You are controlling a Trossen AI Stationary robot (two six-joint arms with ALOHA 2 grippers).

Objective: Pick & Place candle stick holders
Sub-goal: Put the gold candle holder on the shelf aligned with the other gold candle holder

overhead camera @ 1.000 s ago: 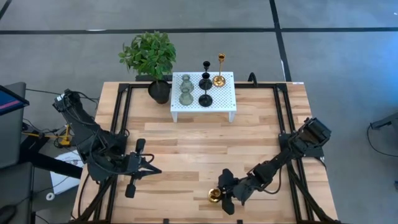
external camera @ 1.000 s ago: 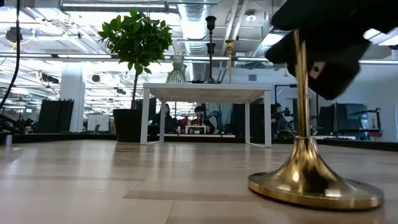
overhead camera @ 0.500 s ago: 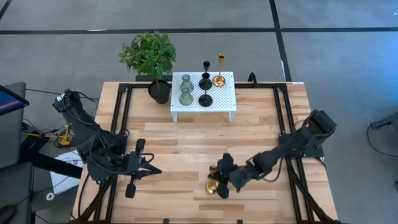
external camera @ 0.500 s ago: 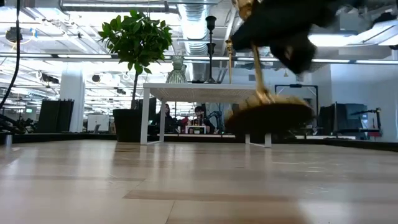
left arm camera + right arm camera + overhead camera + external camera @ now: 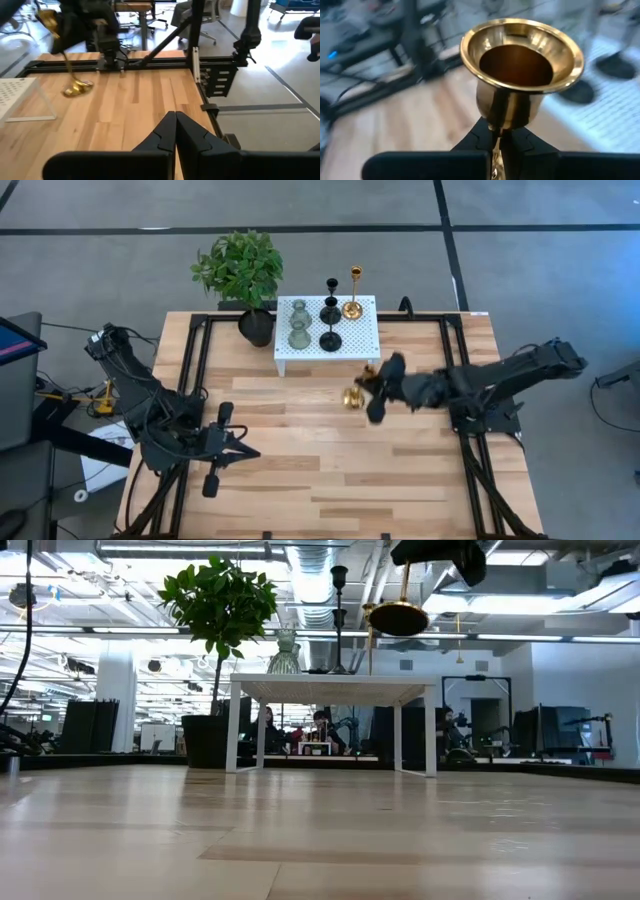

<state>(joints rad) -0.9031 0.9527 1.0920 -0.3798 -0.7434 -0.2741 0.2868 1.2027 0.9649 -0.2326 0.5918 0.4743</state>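
Observation:
My right gripper (image 5: pixel 370 385) hangs in the air just near of a white perforated stand (image 5: pixel 365 330), shut on a shiny gold candle stick holder (image 5: pixel 354 396). The low view shows this holder's round base (image 5: pixel 398 618) high above the table. On the stand are two grey-green holders (image 5: pixel 298 325), two black ones (image 5: pixel 330 313) and a second gold one (image 5: pixel 352 308), each resting on its base. My left gripper (image 5: pixel 252 452) waits shut and empty over the table's near left part. My right gripper pinches the gold holder's slim stem (image 5: pixel 496 131) between its two fingers, just below the cup (image 5: pixel 520 55). The fingers lie across the stem and come roughly level from the table's right side. The holder is lifted clear and tilted, its base (image 5: pixel 76 88) hanging below the fingers.
A black pot with a leafy green plant (image 5: pixel 240 268) stands at the far edge, left of the stand. Black frame rails (image 5: pixel 455 380) run along the table's left and right sides. Bare wood (image 5: pixel 320 470) fills the middle and near part.
My right gripper has risen and swung from the table's near edge toward the far edge and the white stand. The gold holder, which stood on its base on the wood a second ago, is now lifted clear and tilted.

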